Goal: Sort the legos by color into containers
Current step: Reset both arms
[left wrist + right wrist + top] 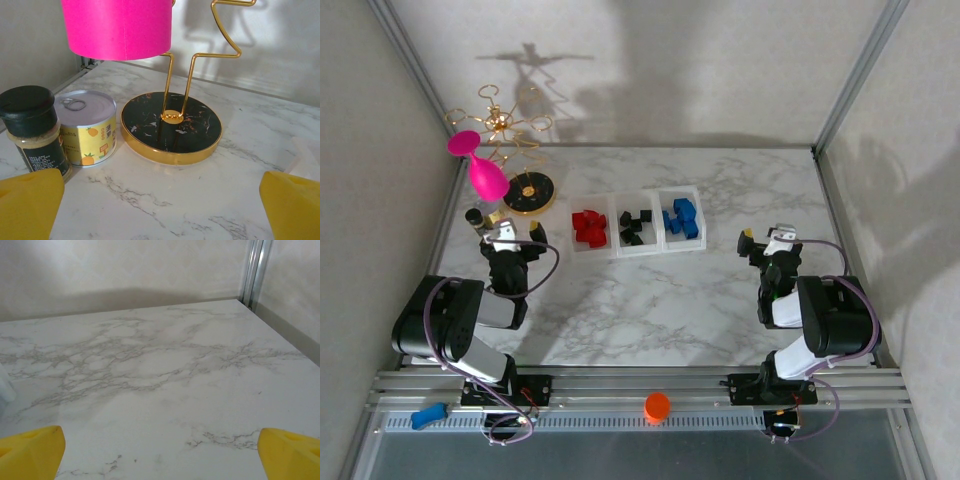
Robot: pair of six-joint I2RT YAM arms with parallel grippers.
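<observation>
Three joined clear containers (pixel 655 190) stand in a row at mid-table. Red legos (pixel 588 227) fill the left bin, black legos (pixel 635 228) the middle one and blue legos (pixel 682 218) the right one. My left gripper (pixel 508 235) is raised at the table's left, apart from the bins. It is open, and between its yellow fingertips (pixel 30 200) there is only marble. My right gripper (pixel 769 238) sits to the right of the bins, also open, and its yellow fingertips (pixel 35 450) frame bare marble.
A gold wire stand with a round black base (pixel 171 125) holds a pink cup (pixel 117 27) just ahead of my left gripper. A spice jar (pixel 32 127) and a pineapple can (pixel 87 127) stand beside it. An orange cap (pixel 657 406) lies on the front rail.
</observation>
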